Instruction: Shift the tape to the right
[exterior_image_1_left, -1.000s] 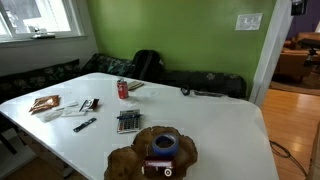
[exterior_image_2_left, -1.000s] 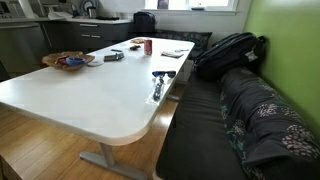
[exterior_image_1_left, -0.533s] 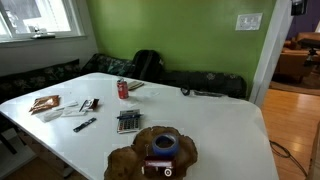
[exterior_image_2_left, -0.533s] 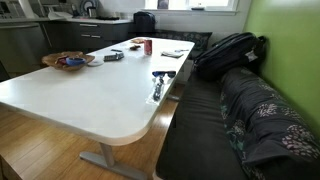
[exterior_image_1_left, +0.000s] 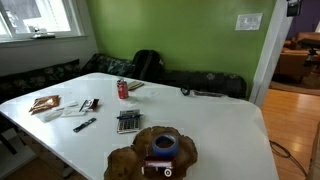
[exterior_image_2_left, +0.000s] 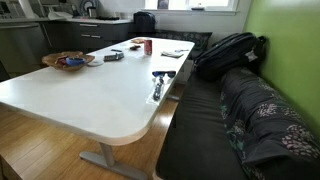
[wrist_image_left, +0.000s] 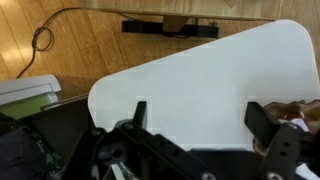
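Observation:
The tape (exterior_image_1_left: 165, 146) is a small blue ring lying on a brown wooden tray (exterior_image_1_left: 128, 160) at the near end of the white table (exterior_image_1_left: 210, 120). In an exterior view it is a blue spot (exterior_image_2_left: 72, 62) on the same tray (exterior_image_2_left: 55, 61). A small dark red box (exterior_image_1_left: 158, 169) lies just in front of it. My gripper (wrist_image_left: 203, 115) shows in the wrist view and at the top right edge of an exterior view. It is open and empty, high above the bare table top, with the tray's brown edge (wrist_image_left: 298, 108) beside one finger. The tape is out of the wrist view.
A red soda can (exterior_image_1_left: 123, 89) stands mid-table and also shows in an exterior view (exterior_image_2_left: 148, 45). A calculator (exterior_image_1_left: 128, 121), a pen (exterior_image_1_left: 84, 125) and papers (exterior_image_1_left: 45, 103) lie around it. A dark bench with bags (exterior_image_2_left: 230, 50) runs along the table. Wooden floor (wrist_image_left: 60, 50) lies beyond the table's end.

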